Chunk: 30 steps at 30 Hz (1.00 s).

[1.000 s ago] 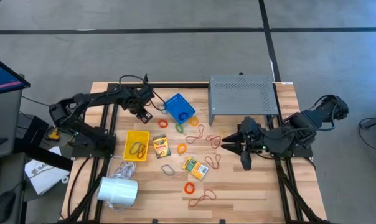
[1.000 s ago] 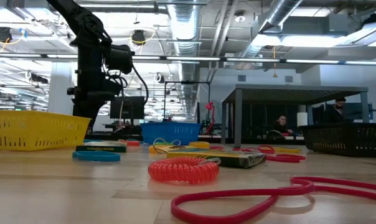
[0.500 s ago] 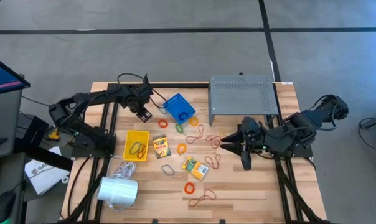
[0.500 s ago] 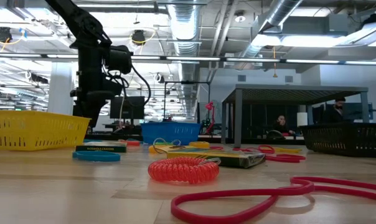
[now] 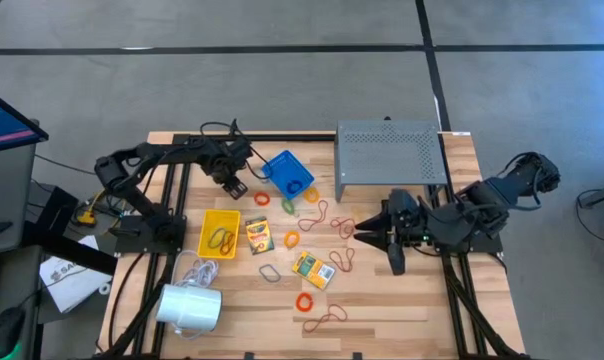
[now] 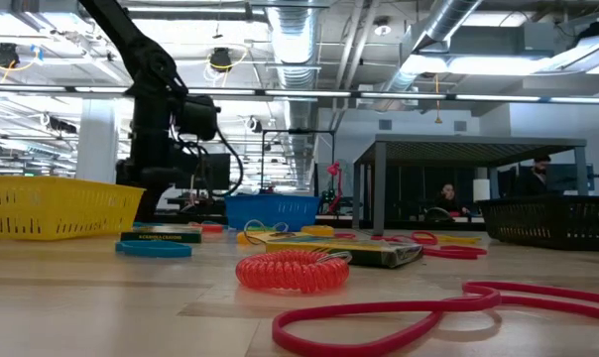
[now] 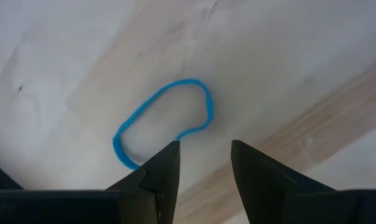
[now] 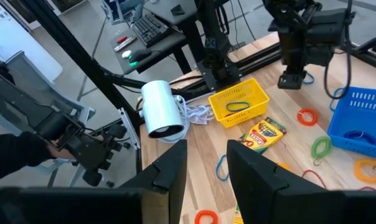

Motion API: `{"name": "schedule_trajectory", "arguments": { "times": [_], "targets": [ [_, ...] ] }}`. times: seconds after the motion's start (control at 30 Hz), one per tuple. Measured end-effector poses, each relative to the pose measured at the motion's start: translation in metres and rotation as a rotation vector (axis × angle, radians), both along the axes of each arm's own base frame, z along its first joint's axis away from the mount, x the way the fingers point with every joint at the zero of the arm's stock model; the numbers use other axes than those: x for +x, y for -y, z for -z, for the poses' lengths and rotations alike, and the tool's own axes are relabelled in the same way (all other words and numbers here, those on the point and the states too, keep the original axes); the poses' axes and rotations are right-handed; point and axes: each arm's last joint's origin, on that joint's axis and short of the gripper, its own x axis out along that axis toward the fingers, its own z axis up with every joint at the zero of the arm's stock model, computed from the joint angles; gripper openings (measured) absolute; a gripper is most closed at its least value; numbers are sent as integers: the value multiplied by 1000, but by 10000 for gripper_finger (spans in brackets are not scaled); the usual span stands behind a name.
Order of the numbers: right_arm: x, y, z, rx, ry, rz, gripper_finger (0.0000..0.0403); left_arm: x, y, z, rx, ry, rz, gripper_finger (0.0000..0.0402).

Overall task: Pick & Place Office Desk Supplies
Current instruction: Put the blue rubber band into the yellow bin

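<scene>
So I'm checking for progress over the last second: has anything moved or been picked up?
Only the left arm moved: its elbow swung toward the table, and the left gripper shifted slightly toward the blue basket. It hangs open over a blue rubber band, holding nothing. The right gripper, the crayon boxes and the yellow basket stayed put.

bare bench (image 5: 402, 300) lies open along the near right edge; the middle is crowded with rubber bands (image 5: 322, 215) and crayon boxes (image 5: 313, 269); the grey perforated shelf (image 5: 389, 152) blocks the far right; the white cylinder (image 5: 190, 307) fills the near left corner
</scene>
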Motion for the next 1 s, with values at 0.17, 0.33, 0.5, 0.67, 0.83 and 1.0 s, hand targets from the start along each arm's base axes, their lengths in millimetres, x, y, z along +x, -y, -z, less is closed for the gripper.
{"name": "schedule_trajectory", "arguments": {
  "times": [0.17, 0.33, 0.5, 0.67, 0.83, 1.0],
  "targets": [
    [0, -1, 0, 10, 0, 1, 111, 1, 0, 0, 5, 5, 25, 136],
    [0, -1, 0, 10, 1, 1, 111, 2, -1, 0, 6, 5, 55, 136],
    [0, -1, 0, 11, 2, 1, 111, 2, -1, 0, -25, 32, 52, 136],
    [0, -1, -2, 22, 20, 1, 111, -3, -3, 0, -79, 58, -5, 136],
    [1, -1, -3, 27, 31, 0, 111, -4, -1, 1, -94, 48, -19, 136],
    [1, -1, -3, 28, 31, 0, 111, -3, 0, 1, -97, 53, -38, 136]
  ]
}}
